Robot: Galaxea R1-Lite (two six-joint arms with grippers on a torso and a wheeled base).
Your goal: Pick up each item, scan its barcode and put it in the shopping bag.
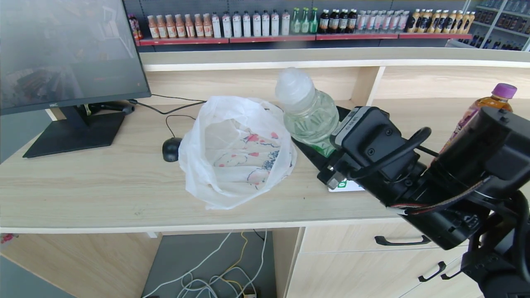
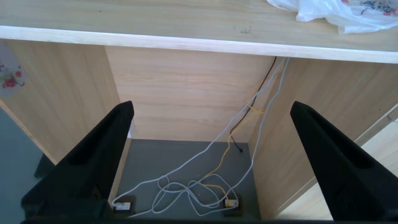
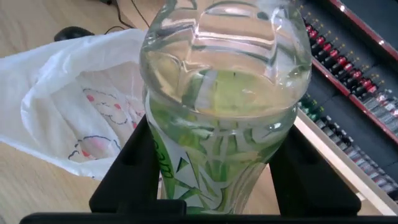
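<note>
Bottle (image 1: 308,111) of clear liquid sits clamped in the right gripper (image 3: 214,180) beside the open shopping bag (image 1: 194,161) — left gripper (image 2: 211,112) wide.

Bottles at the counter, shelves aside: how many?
2. A clear bottle held in the right gripper beside the shopping bag; a purple-capped bottle far right, partly covered. More may be hidden.

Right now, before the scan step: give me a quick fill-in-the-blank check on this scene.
1. The right gripper is shut on the clear bottle, which carries a ____ label.
2. The left gripper, in front of the counter, has its jaws ____.
3. The amber bottle at the robot's right has a ____ cap.
4. The mouse lies to the robot's ____ of the shopping bag.

Missing words: green, open, purple, left.
</note>
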